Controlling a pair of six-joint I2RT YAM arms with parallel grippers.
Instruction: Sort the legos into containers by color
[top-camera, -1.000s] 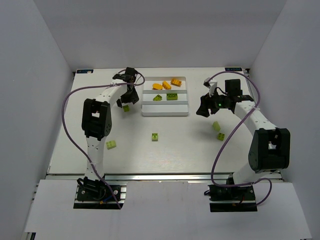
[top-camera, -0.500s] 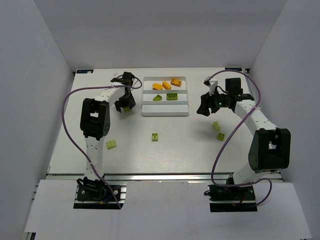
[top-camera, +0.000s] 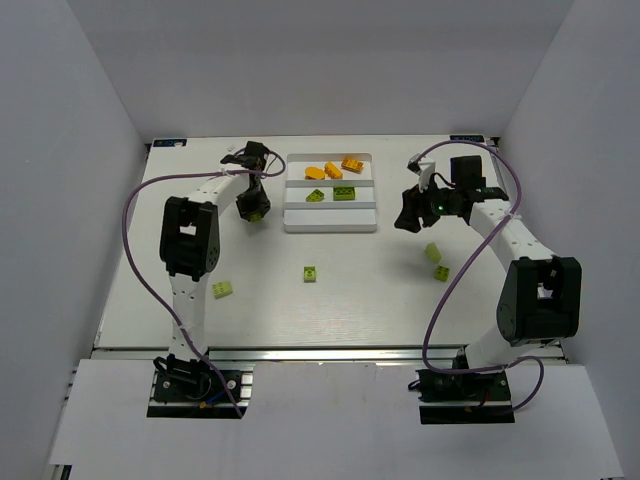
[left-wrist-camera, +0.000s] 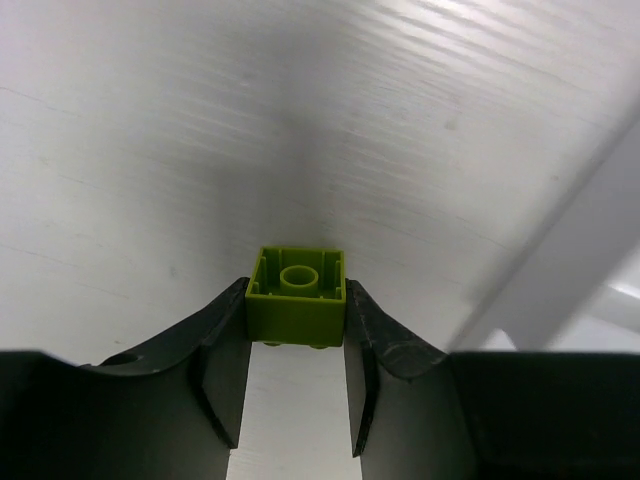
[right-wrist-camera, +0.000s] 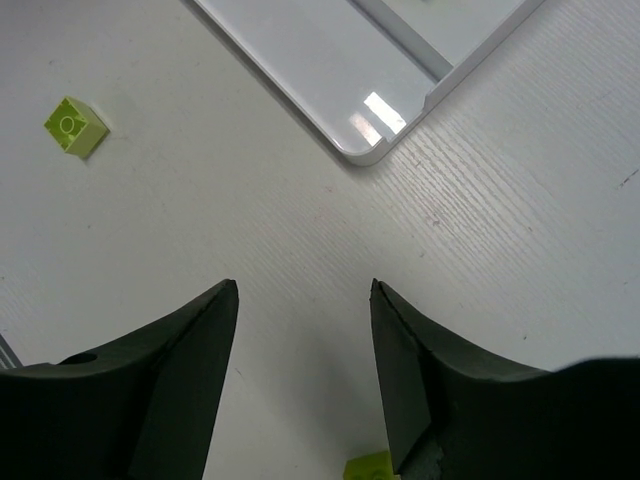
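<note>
My left gripper (left-wrist-camera: 296, 305) is shut on a small lime-green lego (left-wrist-camera: 296, 293), hollow underside facing the camera, low over the table left of the tray; from above, the left gripper (top-camera: 254, 207) covers most of it. The white tray (top-camera: 330, 229) has three long containers: the far one holds three orange legos (top-camera: 333, 169), the middle two lime legos (top-camera: 344, 193). My right gripper (right-wrist-camera: 303, 285) is open and holds nothing; from above, the right gripper (top-camera: 407, 216) sits right of the tray. Lime legos lie loose on the table (top-camera: 222, 289), (top-camera: 310, 273), (top-camera: 433, 252), (top-camera: 441, 271).
The tray's rounded corner (right-wrist-camera: 372, 154) lies just ahead of my right gripper, and a lime lego (right-wrist-camera: 75, 127) sits far left in that view. Another lime lego (right-wrist-camera: 368, 467) peeks out under the right finger. White walls enclose the table.
My left gripper has come down over the lime lego beside the tray and shut on it. The right gripper has narrowed slightly and hardly moved.
</note>
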